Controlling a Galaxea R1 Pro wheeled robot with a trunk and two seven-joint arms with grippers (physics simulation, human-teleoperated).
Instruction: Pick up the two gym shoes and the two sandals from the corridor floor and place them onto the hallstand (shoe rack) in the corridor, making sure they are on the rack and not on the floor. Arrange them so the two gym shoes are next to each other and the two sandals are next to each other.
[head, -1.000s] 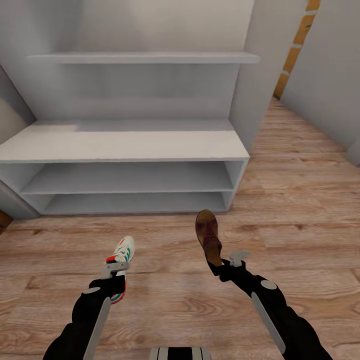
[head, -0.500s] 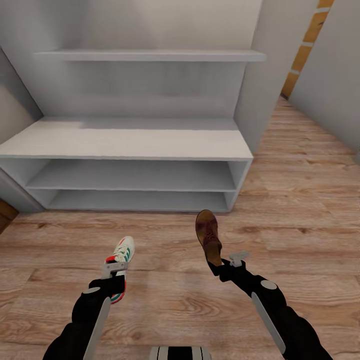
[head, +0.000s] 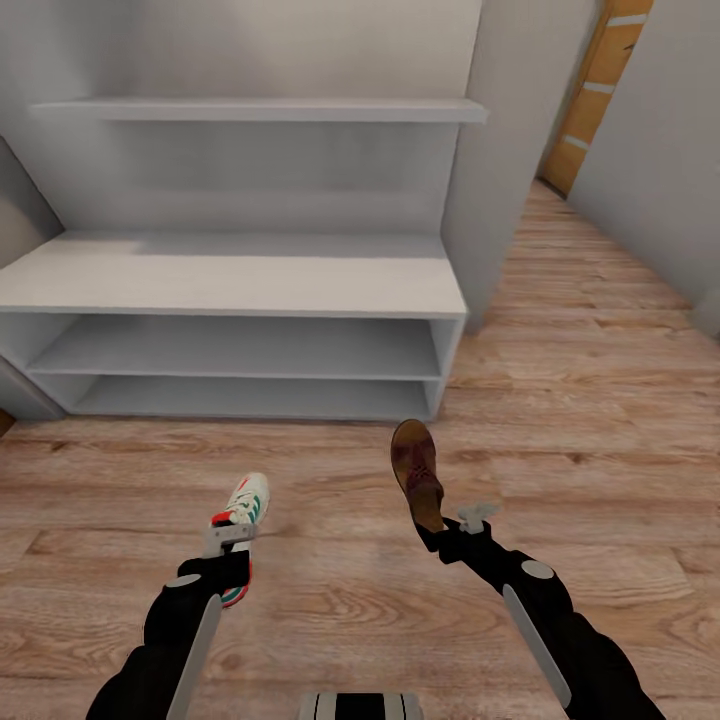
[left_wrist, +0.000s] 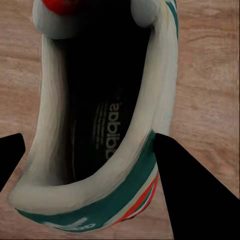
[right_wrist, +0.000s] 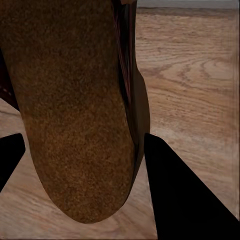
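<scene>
- Corridor, wood-plank corridor floor (head: 600, 400), grey walls; an orange-brown door (head: 590, 95) far down on the right, top cut by the frame.
- The hallstand (head: 235, 285) stands ahead of the robot: pale grey bench top, two open shoe shelves below, one long wall shelf (head: 260, 110) above. All its levels look bare. Left end runs out of frame.
- A grey wall panel (head: 495, 150) rises at the rack's right end, between it and the corridor's far stretch.
- Left gripper (head: 232, 535) is clamped on a gym shoe (head: 245, 505) at the heel collar; in the left wrist view the two dark fingers (left_wrist: 192, 195) sit either side of the shoe's heel rim. Shoe is off the floor, toe pointing toward the rack, well short of it.
- Inside the shoe (left_wrist: 105, 125) the insole print is readable (brand lettering, nothing else clear); the toe end is cut off by the frame.
- Right gripper (head: 445, 530) grips a sandal (head: 415, 470) by its heel end, toe toward the rack, tilted up. Right wrist view: tan footbed (right_wrist: 70, 110) close-up between the dark fingers (right_wrist: 185, 195), straps hardly visible.
- Bare floor lies between both shoes and the rack.
- Both arms' upper parts run out of the frame's lower edge; a grey bit of the robot's body (head: 360, 706) shows there, partly cut.
</scene>
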